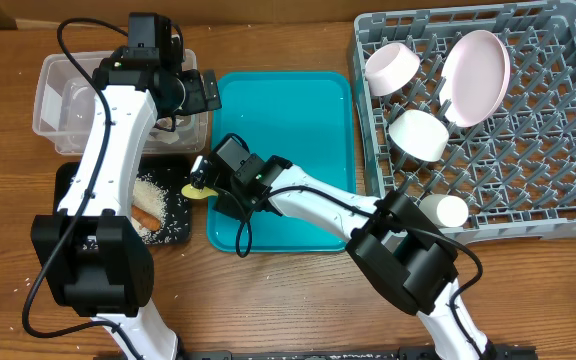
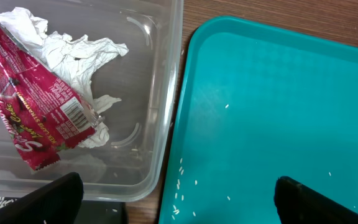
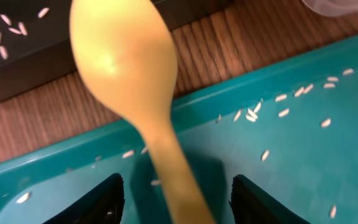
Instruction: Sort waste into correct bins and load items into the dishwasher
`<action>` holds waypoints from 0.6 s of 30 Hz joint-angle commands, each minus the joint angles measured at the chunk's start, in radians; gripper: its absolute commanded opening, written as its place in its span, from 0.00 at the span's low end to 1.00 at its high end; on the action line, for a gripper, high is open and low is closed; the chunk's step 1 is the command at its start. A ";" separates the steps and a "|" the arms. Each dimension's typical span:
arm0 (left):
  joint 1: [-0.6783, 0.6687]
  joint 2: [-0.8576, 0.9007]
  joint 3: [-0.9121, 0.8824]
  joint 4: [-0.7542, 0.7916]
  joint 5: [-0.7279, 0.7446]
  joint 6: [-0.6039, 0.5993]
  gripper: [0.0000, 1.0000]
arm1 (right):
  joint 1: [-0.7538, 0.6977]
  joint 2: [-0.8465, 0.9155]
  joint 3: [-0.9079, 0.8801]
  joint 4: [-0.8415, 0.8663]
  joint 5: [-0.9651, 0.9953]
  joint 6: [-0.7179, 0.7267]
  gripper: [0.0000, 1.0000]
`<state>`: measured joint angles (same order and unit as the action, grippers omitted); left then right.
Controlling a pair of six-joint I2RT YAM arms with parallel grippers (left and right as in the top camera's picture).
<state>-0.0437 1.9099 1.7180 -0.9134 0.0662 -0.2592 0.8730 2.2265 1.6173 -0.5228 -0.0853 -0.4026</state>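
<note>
Left claw (image 2: 178, 186) is hanging wide apart, gripping nothing, straddling the clear tub (image 2: 166, 93) wall and the teal tray (image 2: 278, 93). At its 10 o'clock the red wrapper (image 2: 36, 106) is lying in the tub on white tissue (image 2: 73, 50), showing a barcode and white print too small to read. Right claw (image 3: 178, 186) is sitting half-closed around the pale yellow spoon (image 3: 120, 56) handle. Whether it is actually gripping, I cannot tell. The spoon bowl is pointing to 12 o'clock, over the bench (image 3: 241, 43) strip beside the black tray (image 3: 30, 68).

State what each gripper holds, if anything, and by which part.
The right gripper is half-closed around the handle of the pale yellow spoon, scoop end pointing away from the fingers; whether it is actually gripping, I cannot tell. The left gripper is open and holds nothing.
</note>
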 commanded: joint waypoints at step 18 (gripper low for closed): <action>0.004 -0.001 0.025 0.002 -0.011 0.005 1.00 | -0.029 0.024 0.008 -0.026 0.006 0.122 0.04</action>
<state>-0.0437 1.9099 1.7176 -0.9134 0.0658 -0.2592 0.8497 2.2562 1.6310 -0.5163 -0.0818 -0.3531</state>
